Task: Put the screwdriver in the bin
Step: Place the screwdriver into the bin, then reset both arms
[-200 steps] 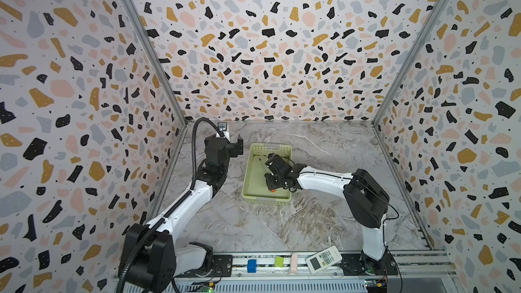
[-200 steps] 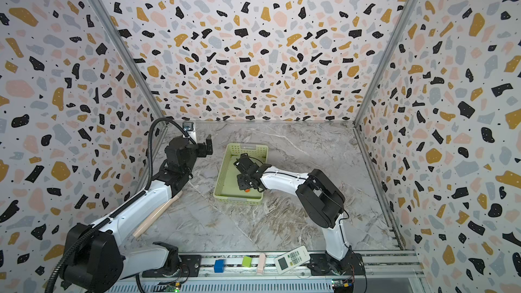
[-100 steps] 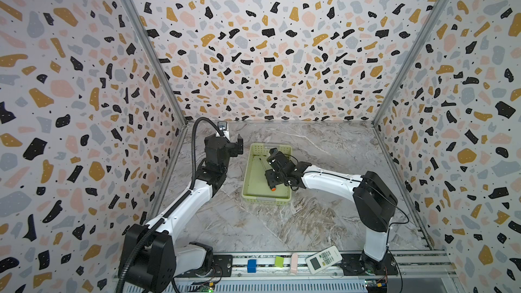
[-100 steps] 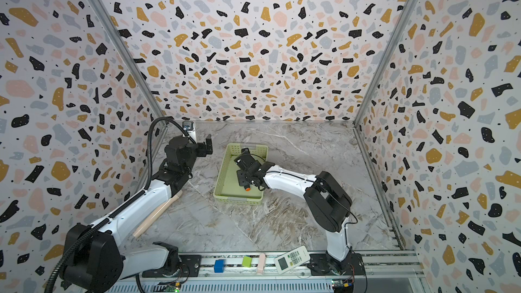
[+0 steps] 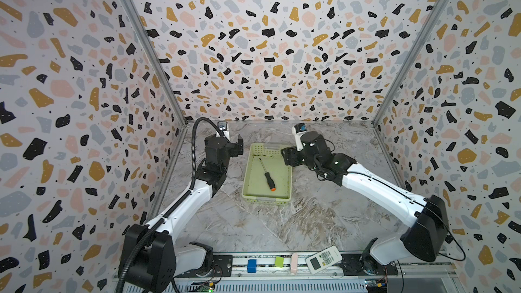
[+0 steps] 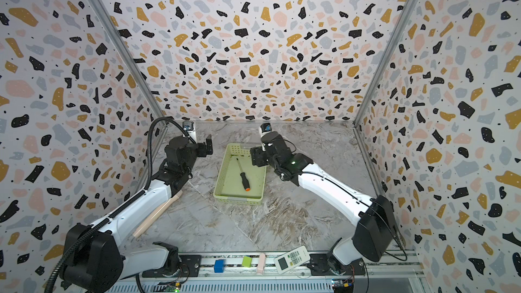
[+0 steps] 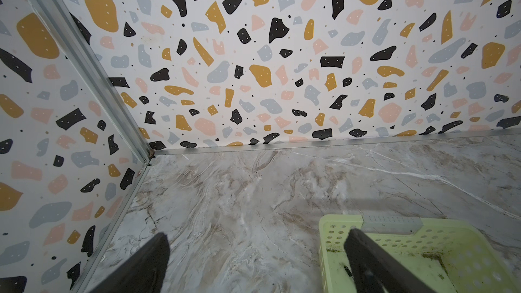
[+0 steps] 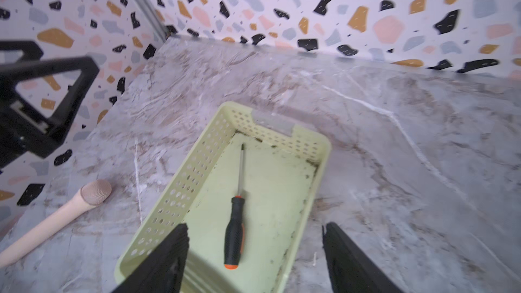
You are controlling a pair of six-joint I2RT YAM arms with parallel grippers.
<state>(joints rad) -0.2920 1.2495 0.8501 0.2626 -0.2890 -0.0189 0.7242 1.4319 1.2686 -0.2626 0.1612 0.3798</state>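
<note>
The screwdriver (image 5: 267, 174) lies flat on the floor of the bin (image 5: 248, 173), slanted, its thin shaft toward the far end wall and its orange end cap toward the near end; in the right wrist view (image 8: 235, 221) bare bin floor shows on both sides of it, and nothing else lies in the bin. The bin (image 6: 222, 176) stands on the marble-patterned bench (image 5: 282, 221), with open bench surface along its near edge and on both long sides in both top views. The right gripper (image 8: 255, 252) hangs above the bin's far right corner (image 5: 289, 155), its jaws spread apart and holding nothing. The left gripper (image 7: 256, 260) is raised beside the bin's far left corner (image 5: 238, 145), its jaws also spread apart and empty. A pale wooden pestle (image 6: 156, 212) lies on the bench under the left arm, well apart from the bin. A remote control (image 5: 324, 259), a blue block (image 5: 251, 265), a green block (image 5: 279, 261) and a pink piece (image 5: 294, 263) sit on the front rail.
</note>
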